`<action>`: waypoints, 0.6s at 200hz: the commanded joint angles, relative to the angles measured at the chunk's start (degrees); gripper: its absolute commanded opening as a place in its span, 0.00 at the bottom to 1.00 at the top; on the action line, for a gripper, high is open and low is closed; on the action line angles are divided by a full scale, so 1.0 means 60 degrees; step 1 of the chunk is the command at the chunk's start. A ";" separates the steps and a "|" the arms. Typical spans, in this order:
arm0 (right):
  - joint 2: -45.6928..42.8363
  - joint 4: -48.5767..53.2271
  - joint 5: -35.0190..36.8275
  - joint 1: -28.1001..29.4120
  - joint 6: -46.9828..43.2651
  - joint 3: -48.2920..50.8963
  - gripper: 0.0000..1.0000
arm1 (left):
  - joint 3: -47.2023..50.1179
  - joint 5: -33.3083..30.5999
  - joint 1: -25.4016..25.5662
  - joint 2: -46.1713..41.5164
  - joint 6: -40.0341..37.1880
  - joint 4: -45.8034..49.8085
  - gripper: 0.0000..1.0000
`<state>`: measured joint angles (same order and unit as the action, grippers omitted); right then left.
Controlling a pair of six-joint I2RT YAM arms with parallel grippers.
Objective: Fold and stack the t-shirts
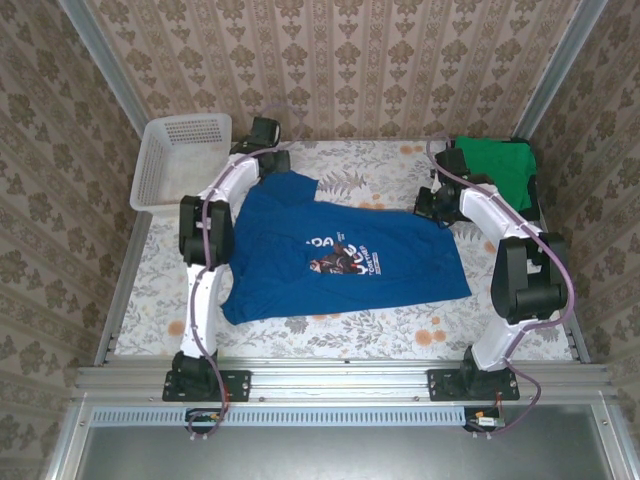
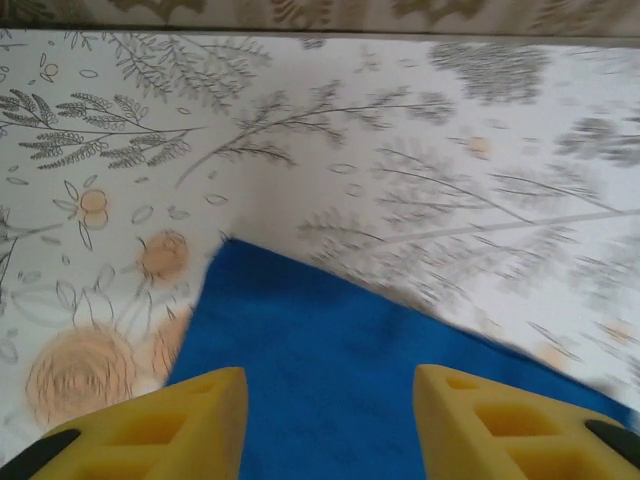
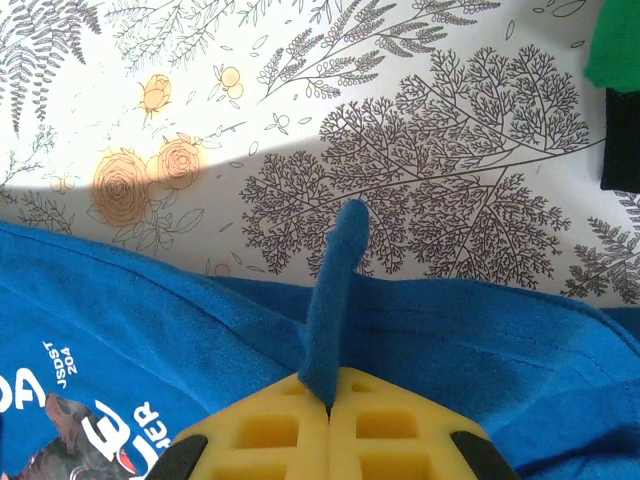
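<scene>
The right hand [image 3: 329, 398] is pinched shut on a ridge of the blue t-shirt [image 3: 480, 350]. The left hand [image 2: 326, 388] stands partly open, the shirt's corner at its 12 o'clock.

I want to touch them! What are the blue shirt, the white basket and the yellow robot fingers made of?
The blue t-shirt looks like soft matte knit cloth, maybe cotton: it wrinkles and stands up where pinched. The white basket looks like stiff plastic, moulded as a lattice of holes. The yellow fingers look like matte plastic with square hollows, possibly printed.
</scene>
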<state>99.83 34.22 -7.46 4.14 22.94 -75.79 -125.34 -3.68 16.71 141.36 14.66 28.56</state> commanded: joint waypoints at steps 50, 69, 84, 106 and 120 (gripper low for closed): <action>0.0069 -0.0019 -0.0105 0.0027 -0.0044 -0.0005 0.00 | -0.3396 0.0347 -0.0510 0.2326 0.0874 0.1387 0.54; 0.0035 -0.0057 -0.0148 0.0027 -0.0072 0.0056 0.00 | -0.3388 0.0877 -0.0622 0.2552 0.1338 0.1334 0.54; 0.0057 -0.0056 -0.0148 0.0028 -0.0094 0.0083 0.00 | -0.3310 0.1257 -0.0689 0.2672 0.1679 0.1262 0.54; 0.0125 -0.0043 -0.0160 0.0013 -0.0139 0.0034 0.00 | -0.3393 0.1650 -0.0709 0.2848 0.1895 0.1207 0.54; 0.0134 -0.0076 -0.0184 0.0013 -0.0134 0.0033 0.00 | -0.3383 0.1655 -0.0679 0.2837 0.1921 0.1260 0.52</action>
<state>100.05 34.22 -7.62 4.14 22.68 -75.92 -144.14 2.59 13.02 156.14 23.11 34.35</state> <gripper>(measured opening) 0.064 0.530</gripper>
